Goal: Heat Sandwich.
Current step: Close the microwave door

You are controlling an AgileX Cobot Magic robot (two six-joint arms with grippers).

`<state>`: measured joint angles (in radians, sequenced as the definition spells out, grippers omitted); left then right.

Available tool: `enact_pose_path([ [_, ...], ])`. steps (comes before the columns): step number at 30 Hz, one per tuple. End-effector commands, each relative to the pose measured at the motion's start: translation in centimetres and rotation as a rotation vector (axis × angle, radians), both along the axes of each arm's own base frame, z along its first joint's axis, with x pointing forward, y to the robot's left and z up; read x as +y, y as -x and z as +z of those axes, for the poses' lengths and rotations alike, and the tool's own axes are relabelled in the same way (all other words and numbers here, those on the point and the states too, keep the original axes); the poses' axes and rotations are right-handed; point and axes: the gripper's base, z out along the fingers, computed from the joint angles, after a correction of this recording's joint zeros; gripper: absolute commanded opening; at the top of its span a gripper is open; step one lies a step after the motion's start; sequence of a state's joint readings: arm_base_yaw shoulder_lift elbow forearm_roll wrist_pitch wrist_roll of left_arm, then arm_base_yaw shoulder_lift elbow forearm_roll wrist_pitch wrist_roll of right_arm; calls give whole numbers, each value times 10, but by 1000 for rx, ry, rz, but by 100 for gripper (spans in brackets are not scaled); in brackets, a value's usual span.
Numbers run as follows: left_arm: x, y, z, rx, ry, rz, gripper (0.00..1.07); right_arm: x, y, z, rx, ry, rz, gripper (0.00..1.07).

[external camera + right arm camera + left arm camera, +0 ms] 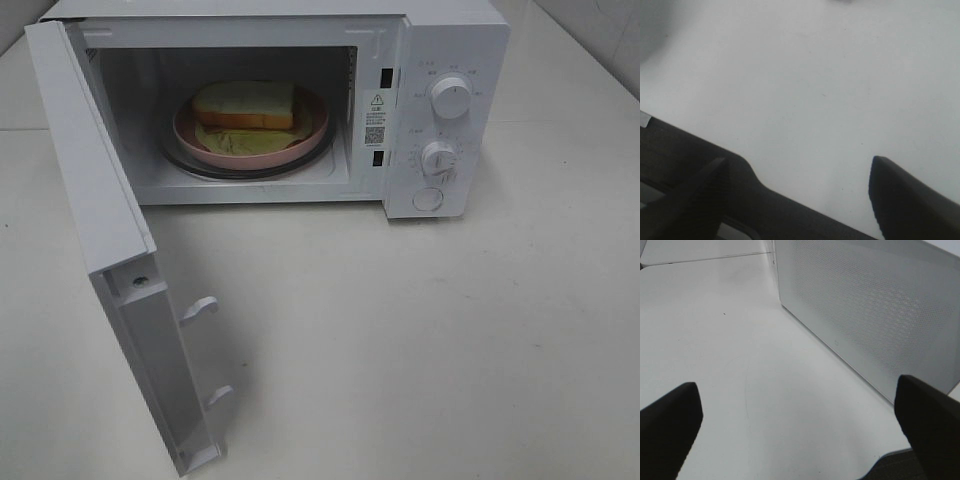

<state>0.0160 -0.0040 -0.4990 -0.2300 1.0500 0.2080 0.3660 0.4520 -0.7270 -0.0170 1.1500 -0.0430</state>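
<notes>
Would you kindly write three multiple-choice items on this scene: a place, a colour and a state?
1. Where does the small rectangular white-bread sandwich lie? A. on the round plate inside the white microwave oven B. on the table C. in a gripper
2. What colour is that plate? A. blue B. pink C. black
3. How is the oven's white door? A. shut B. swung wide open C. taken off
Answers: 1 A, it rests on the plate in the cavity; 2 B, its rim shows pink; 3 B, it stands swung out.

white microwave (440, 60), pink plate (305, 140), white-bread sandwich (245, 103).
</notes>
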Motion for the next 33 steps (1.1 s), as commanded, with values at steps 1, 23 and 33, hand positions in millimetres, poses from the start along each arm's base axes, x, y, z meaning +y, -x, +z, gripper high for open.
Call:
enact_pose_path([
  [1,0,4,-1,-29,8,1,100,-7,11,1,-43,-19,-76,74],
  [23,0,4,-1,-29,8,1,100,-17,52,-46,-348,-73,-337,74],
  [33,0,4,-1,-29,8,1,100,-17,58,-46,-382,-83,-349,74],
])
